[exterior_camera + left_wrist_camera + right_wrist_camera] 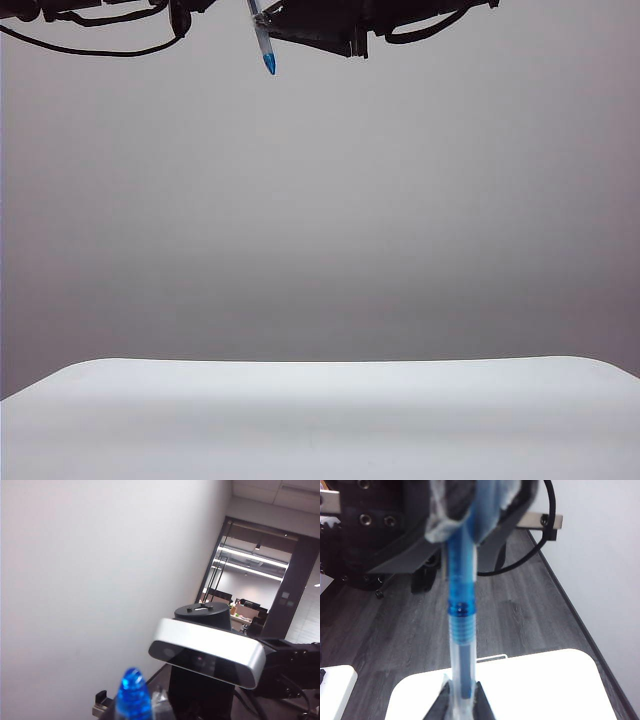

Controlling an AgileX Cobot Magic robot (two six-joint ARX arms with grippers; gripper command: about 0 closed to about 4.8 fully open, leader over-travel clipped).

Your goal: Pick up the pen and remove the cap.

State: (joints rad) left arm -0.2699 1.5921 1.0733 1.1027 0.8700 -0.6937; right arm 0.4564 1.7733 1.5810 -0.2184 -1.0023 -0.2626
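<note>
High above the table (320,420), I see my right hand (462,700) clamped on the pen (461,645) barrel; my left hand (131,707) clamped on the cap (133,695).

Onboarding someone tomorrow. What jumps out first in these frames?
The pen, held high at the top of the exterior view, far above the white table. The right tool is shut on its clear barrel and the left tool is shut on the blue cap, so both arms share one pen, cap not yet off.
</note>
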